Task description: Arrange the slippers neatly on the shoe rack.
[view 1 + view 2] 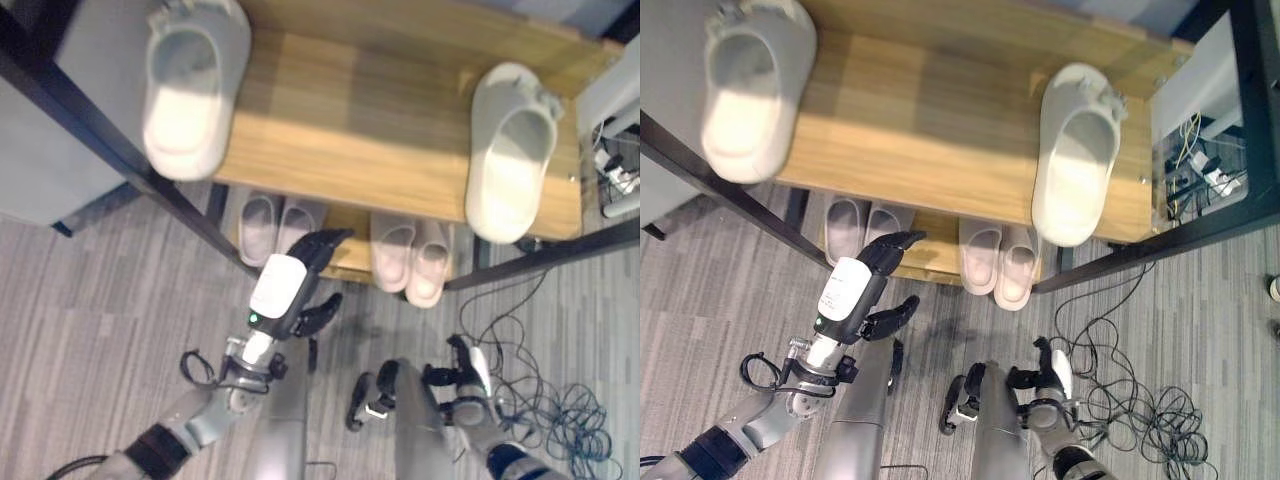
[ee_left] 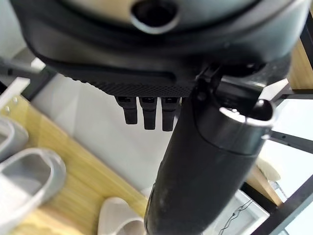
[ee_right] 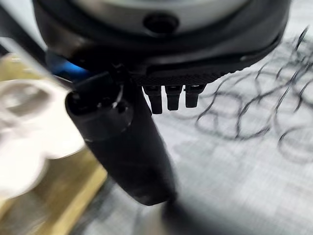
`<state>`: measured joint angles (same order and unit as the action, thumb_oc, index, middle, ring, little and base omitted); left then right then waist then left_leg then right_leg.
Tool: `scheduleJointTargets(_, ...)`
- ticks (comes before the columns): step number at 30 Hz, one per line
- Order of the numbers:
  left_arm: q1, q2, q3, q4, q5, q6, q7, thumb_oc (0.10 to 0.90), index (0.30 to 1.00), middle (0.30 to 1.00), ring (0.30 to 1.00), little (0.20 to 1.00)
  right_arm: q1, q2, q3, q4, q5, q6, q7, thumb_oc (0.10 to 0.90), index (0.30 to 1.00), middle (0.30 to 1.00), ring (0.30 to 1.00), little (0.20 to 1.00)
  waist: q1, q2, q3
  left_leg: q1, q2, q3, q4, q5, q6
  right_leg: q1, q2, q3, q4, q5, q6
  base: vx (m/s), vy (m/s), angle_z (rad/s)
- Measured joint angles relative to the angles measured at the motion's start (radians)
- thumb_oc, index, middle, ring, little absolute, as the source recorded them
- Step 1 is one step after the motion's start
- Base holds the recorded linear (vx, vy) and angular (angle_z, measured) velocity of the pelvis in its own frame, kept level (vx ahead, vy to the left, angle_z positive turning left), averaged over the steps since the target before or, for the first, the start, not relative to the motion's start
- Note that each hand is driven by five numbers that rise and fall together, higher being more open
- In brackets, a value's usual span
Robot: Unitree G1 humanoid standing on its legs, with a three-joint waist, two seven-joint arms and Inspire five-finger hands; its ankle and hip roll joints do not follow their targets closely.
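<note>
Middle shelf (image 1: 400,130) of the shoe rack carries 2 grey slippers, well apart. The left slipper (image 1: 190,85) lies at 11 o'clock in the head views, long axis running 12 to 6, closed toe end at 12, open heel at 6 and overhanging the shelf's front edge. The right slipper (image 1: 512,150) lies at 2 o'clock, axis tilted slightly, toe toward 1, heel toward 7, also past the front edge.

The lower shelf (image 1: 350,262) holds 2 pale pairs side by side: the left pair (image 1: 272,225) and the right pair (image 1: 412,255), heels toward 12.

The left hand (image 1: 300,280) hovers in front of the lower shelf beside the left pair, fingers (image 2: 146,115) relaxed and holding nothing. The right hand (image 1: 470,385) sits low at 5 o'clock over the striped floor (image 1: 100,300), fingers (image 3: 168,98) released, empty. A black frame bar (image 1: 150,165) crosses between the left slipper and the left hand. Loose cables (image 1: 550,400) lie on the floor at 4 o'clock.
</note>
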<state>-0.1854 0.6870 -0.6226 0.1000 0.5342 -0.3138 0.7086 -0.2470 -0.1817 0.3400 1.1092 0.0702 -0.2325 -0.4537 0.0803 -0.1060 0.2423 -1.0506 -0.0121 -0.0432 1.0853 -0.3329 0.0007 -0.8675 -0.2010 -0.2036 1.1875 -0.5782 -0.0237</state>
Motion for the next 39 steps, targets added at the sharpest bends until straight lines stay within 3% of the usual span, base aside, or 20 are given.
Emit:
scheduleJointTargets(6, 0.051, -0.020, -0.029, 0.069, 0.027, -0.003, -0.027, 0.800, 0.900, 0.900, 0.900, 0.900, 0.050, 0.050, -0.001, 0.001, 0.007, 0.007, 0.042, 0.800, 0.900, 0.900, 0.900, 0.900, -0.021, 0.038, 0.000, 0.194, -0.028, 0.007, -0.243, 0.094, 0.024, 0.201, -0.017, -0.047, -0.251, 0.105, 0.037, 0.01, 0.075, 0.17)
scheduleJointTargets(10, 0.155, -0.101, 0.005, 0.166, 0.029, -0.033, -0.030, 0.800, 0.900, 0.900, 0.900, 0.900, 0.142, 0.061, -0.064, -0.003, 0.013, 0.012, 0.041, 0.800, 0.900, 0.900, 0.900, 0.900, -0.051, 0.046, -0.002, 0.454, -0.048, 0.017, -0.543, 0.195, 0.018, 0.451, -0.017, -0.083, -0.549, 0.235, 0.079, 0.14, 0.140, 0.04)
scheduleJointTargets(11, 0.193, -0.115, 0.010, 0.193, 0.030, -0.039, -0.012, 0.800, 0.900, 0.900, 0.900, 0.900, 0.166, 0.056, -0.081, -0.004, 0.014, 0.010, 0.040, 0.800, 0.900, 0.900, 0.900, 0.900, -0.051, 0.050, -0.003, 0.521, -0.048, 0.028, -0.600, 0.215, 0.036, 0.512, -0.014, -0.084, -0.625, 0.268, 0.085, 0.08, 0.106, -0.23)
scheduleJointTargets(13, 0.255, -0.113, 0.030, 0.226, 0.030, -0.041, 0.004, 0.800, 0.900, 0.900, 0.900, 0.900, 0.191, 0.049, -0.082, -0.003, 0.014, 0.012, 0.041, 0.800, 0.900, 0.900, 0.900, 0.900, -0.054, 0.051, -0.022, 0.607, -0.047, 0.051, -0.679, 0.226, 0.040, 0.592, -0.016, -0.086, -0.719, 0.317, 0.100, 0.07, 0.117, -0.39)
scheduleJointTargets(14, 0.265, -0.108, 0.034, 0.229, 0.031, -0.042, 0.008, 0.800, 0.900, 0.900, 0.900, 0.900, 0.196, 0.047, -0.084, -0.006, 0.016, 0.011, 0.042, 0.800, 0.900, 0.900, 0.900, 0.900, -0.055, 0.054, -0.025, 0.622, -0.047, 0.053, -0.694, 0.228, 0.043, 0.608, -0.016, -0.088, -0.735, 0.331, 0.108, 0.01, 0.131, -0.29)
scheduleJointTargets(16, 0.273, -0.119, 0.040, 0.285, 0.031, -0.042, 0.053, 0.800, 0.900, 0.900, 0.900, 0.900, 0.197, 0.049, -0.099, -0.004, 0.042, 0.015, 0.047, 0.800, 0.900, 0.900, 0.900, 0.900, -0.067, 0.076, -0.025, 0.722, -0.047, 0.048, -0.809, 0.285, 0.079, 0.636, -0.007, -0.066, -0.733, 0.397, 0.105, -0.08, 0.093, -0.03)
scheduleJointTargets(20, 0.294, -0.211, 0.143, 0.394, 0.010, -0.045, 0.106, 0.800, 0.900, 0.900, 0.900, 0.900, 0.209, 0.054, -0.078, -0.002, 0.052, 0.007, 0.054, 0.800, 0.900, 0.900, 0.900, 0.900, -0.071, 0.108, -0.056, 0.822, -0.021, 0.035, -0.918, 0.344, 0.074, 0.700, 0.087, 0.017, -0.698, 0.379, 0.141, -0.15, -0.003, 0.08)
scheduleJointTargets(21, 0.315, -0.215, 0.154, 0.394, -0.012, -0.046, 0.119, 0.800, 0.900, 0.900, 0.900, 0.900, 0.211, 0.060, -0.077, -0.003, 0.052, 0.005, 0.056, 0.800, 0.900, 0.900, 0.900, 0.900, -0.065, 0.101, -0.077, 0.819, -0.020, 0.036, -0.927, 0.353, 0.070, 0.710, 0.115, 0.014, -0.712, 0.382, 0.141, -0.27, -0.062, -0.13)
scheduleJointTargets(22, 0.320, -0.222, 0.176, 0.395, -0.023, -0.045, 0.120, 0.800, 0.900, 0.900, 0.900, 0.900, 0.210, 0.062, -0.076, -0.007, 0.052, 0.003, 0.056, 0.800, 0.900, 0.900, 0.900, 0.900, -0.061, 0.100, -0.078, 0.818, -0.016, 0.037, -0.935, 0.359, 0.065, 0.719, 0.138, 0.054, -0.741, 0.380, 0.138, -0.09, -0.043, -0.15)
scheduleJointTargets(24, 0.318, -0.239, 0.196, 0.399, -0.074, -0.038, 0.106, 0.800, 0.900, 0.900, 0.900, 0.900, 0.198, 0.063, -0.065, 0.007, 0.057, 0.004, 0.053, 0.800, 0.900, 0.900, 0.900, 0.900, -0.048, 0.101, -0.084, 0.822, -0.019, 0.048, -0.949, 0.383, 0.048, 0.804, 0.159, 0.037, -0.929, 0.373, 0.113, -0.16, -0.045, -0.11)
scheduleJointTargets(25, 0.325, -0.251, 0.193, 0.404, -0.100, -0.035, 0.101, 0.800, 0.900, 0.900, 0.900, 0.900, 0.197, 0.067, -0.052, 0.030, 0.061, 0.008, 0.053, 0.800, 0.900, 0.900, 0.900, 0.900, -0.050, 0.106, -0.096, 0.820, -0.016, 0.042, -0.968, 0.398, 0.031, 0.851, 0.174, 0.034, -1.029, 0.410, 0.049, -0.27, -0.085, 0.00)
scheduleJointTargets(27, 0.333, -0.291, 0.200, 0.416, -0.104, -0.036, 0.096, 0.800, 0.900, 0.900, 0.900, 0.900, 0.208, 0.067, -0.035, 0.012, 0.070, 0.013, 0.055, 0.800, 0.900, 0.900, 0.900, 0.900, -0.046, 0.124, -0.110, 0.840, 0.011, 0.042, -1.024, 0.448, 0.007, 0.864, 0.202, 0.025, -1.070, 0.441, 0.034, -0.26, -0.082, 0.01)
scheduleJointTargets(29, 0.339, -0.394, 0.277, 0.472, -0.180, -0.031, 0.050, 0.800, 0.900, 0.900, 0.900, 0.900, 0.232, 0.064, -0.031, -0.033, 0.071, 0.021, 0.054, 0.800, 0.900, 0.900, 0.900, 0.900, -0.048, 0.127, -0.119, 0.855, 0.035, 0.041, -1.036, 0.475, -0.025, 0.905, 0.234, 0.023, -1.141, 0.482, 0.008, -0.14, -0.001, -0.03)
scheduleJointTargets(31, 0.334, -0.432, 0.283, 0.546, -0.274, -0.006, 0.010, 0.800, 0.900, 0.900, 0.900, 0.900, 0.234, 0.053, -0.007, -0.045, 0.069, 0.019, 0.052, 0.800, 0.900, 0.900, 0.900, 0.900, -0.048, 0.119, -0.140, 0.843, 0.054, 0.044, -1.035, 0.492, -0.096, 0.893, 0.249, 0.018, -1.152, 0.492, -0.011, -0.17, 0.069, 0.03)
scheduleJointTargets(32, 0.335, -0.429, 0.275, 0.573, -0.295, 0.009, -0.009, 0.800, 0.900, 0.900, 0.900, 0.900, 0.236, 0.050, -0.007, -0.044, 0.069, 0.019, 0.052, 0.800, 0.900, 0.900, 0.900, 0.900, -0.047, 0.115, -0.146, 0.840, 0.061, 0.064, -1.016, 0.475, -0.112, 0.890, 0.251, 0.017, -1.150, 0.487, -0.022, -0.28, 0.164, -0.08)
scheduleJointTargets(33, 0.316, -0.441, 0.275, 0.680, -0.327, 0.009, -0.012, 0.800, 0.900, 0.900, 0.900, 0.900, 0.234, 0.040, 0.020, -0.042, 0.068, 0.029, 0.048, 0.800, 0.900, 0.900, 0.900, 0.900, -0.038, 0.097, -0.160, 0.816, 0.067, 0.060, -0.943, 0.452, -0.123, 0.866, 0.237, 0.019, -1.124, 0.506, -0.063, -0.16, 0.118, -0.16)
scheduleJointTargets(35, 0.294, -0.461, 0.303, 0.799, -0.379, 0.048, -0.007, 0.800, 0.900, 0.900, 0.900, 0.900, 0.228, 0.029, 0.060, -0.047, 0.048, 0.027, 0.042, 0.800, 0.900, 0.900, 0.900, 0.900, -0.021, 0.061, -0.162, 0.814, 0.079, 0.015, -0.876, 0.416, -0.098, 0.834, 0.220, 0.060, -1.104, 0.521, -0.062, -0.06, 0.138, -0.41)
scheduleJointTargets(38, 0.267, -0.510, 0.388, 0.917, -0.417, 0.047, 0.007, 0.800, 0.900, 0.900, 0.900, 0.900, 0.227, 0.006, 0.072, -0.050, 0.034, 0.028, 0.035, 0.800, 0.900, 0.900, 0.900, 0.900, -0.023, 0.063, -0.164, 0.887, 0.106, -0.082, -0.905, 0.394, -0.107, 0.828, 0.206, 0.081, -1.118, 0.555, -0.039, 0.07, 0.130, -0.25)
scheduleJointTargets(39, 0.249, -0.529, 0.419, 0.959, -0.453, 0.061, 0.001, 0.800, 0.900, 0.900, 0.900, 0.900, 0.221, -0.002, 0.070, -0.050, 0.009, 0.028, 0.030, 0.800, 0.900, 0.900, 0.900, 0.900, -0.028, 0.073, -0.168, 0.930, 0.112, -0.079, -0.949, 0.383, -0.117, 0.844, 0.207, 0.090, -1.150, 0.566, -0.028, 0.04, 0.110, -0.28)
